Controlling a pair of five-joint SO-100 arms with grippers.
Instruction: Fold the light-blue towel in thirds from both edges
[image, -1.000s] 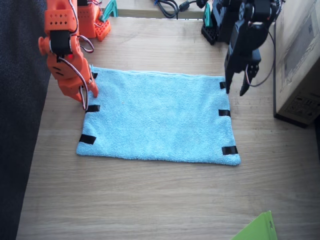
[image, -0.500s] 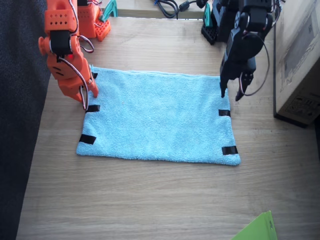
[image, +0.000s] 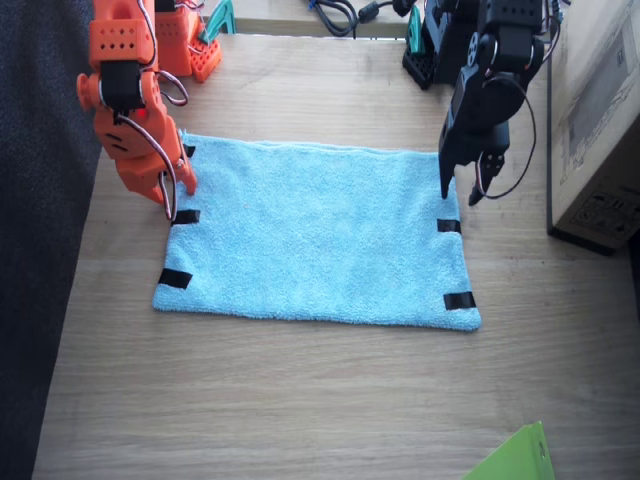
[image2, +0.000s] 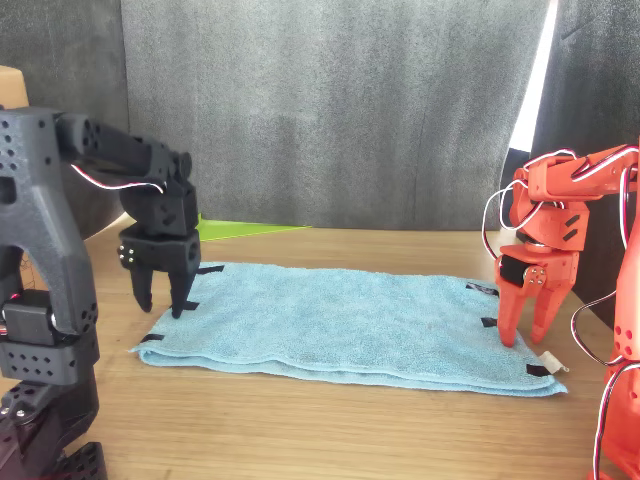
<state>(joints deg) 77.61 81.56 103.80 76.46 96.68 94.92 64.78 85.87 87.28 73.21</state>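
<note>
The light-blue towel (image: 315, 233) lies flat and spread out in the middle of the wooden bench (image: 300, 400), with short black tape strips (image: 449, 226) on both short edges. The black left end effector (image: 459, 195) hangs just above the far corner of one short edge, its fingers released and pointing down. The orange right end effector (image: 178, 200) stands at the other short edge with fingers slightly apart, grasping nothing. A lime-green sheet corner (image: 515, 458) shows at the near edge.

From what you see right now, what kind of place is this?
Probably a robot test bench: two small arms, a wooden table, a dark backdrop curtain and a cardboard box beside the light-blue towel.
</note>
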